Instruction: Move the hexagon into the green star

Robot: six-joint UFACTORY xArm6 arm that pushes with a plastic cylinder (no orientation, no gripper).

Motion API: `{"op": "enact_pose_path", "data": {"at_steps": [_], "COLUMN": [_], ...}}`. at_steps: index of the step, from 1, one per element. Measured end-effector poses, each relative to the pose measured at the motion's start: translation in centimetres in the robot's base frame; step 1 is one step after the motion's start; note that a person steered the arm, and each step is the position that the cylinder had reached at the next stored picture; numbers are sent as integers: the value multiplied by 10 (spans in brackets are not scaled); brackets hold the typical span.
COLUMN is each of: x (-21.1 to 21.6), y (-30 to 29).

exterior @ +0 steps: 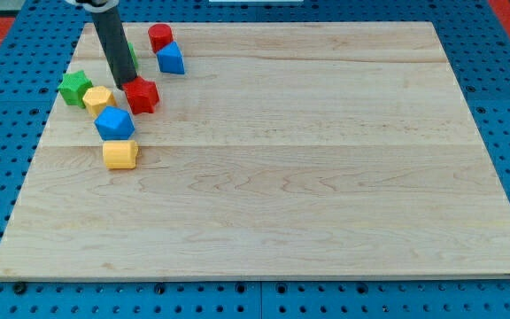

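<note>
Eight small coloured blocks cluster at the frame's upper left. The fingerless rod's tip [124, 86] touches the red star block [141, 95], with the green star block [75, 88] leftward; the next push likely needs a right-side approach.

lab bench, blue pegboard [503, 106], wood board [308, 159]

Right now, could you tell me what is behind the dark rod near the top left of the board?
A green block peeks out at the rod's right edge; most of it is covered, so its shape cannot be made out. My tip sits beside the red block, on its left.
</note>
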State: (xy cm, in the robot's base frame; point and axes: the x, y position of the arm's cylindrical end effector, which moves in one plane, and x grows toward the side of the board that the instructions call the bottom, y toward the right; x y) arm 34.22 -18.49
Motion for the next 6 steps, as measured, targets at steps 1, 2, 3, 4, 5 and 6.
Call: {"op": "enact_pose_path", "data": {"at_steps": [1,2,3,4,5,6], "x": [8,10,15,30,42,46], "y": [-5,32,27,-2,-23,-33]}}
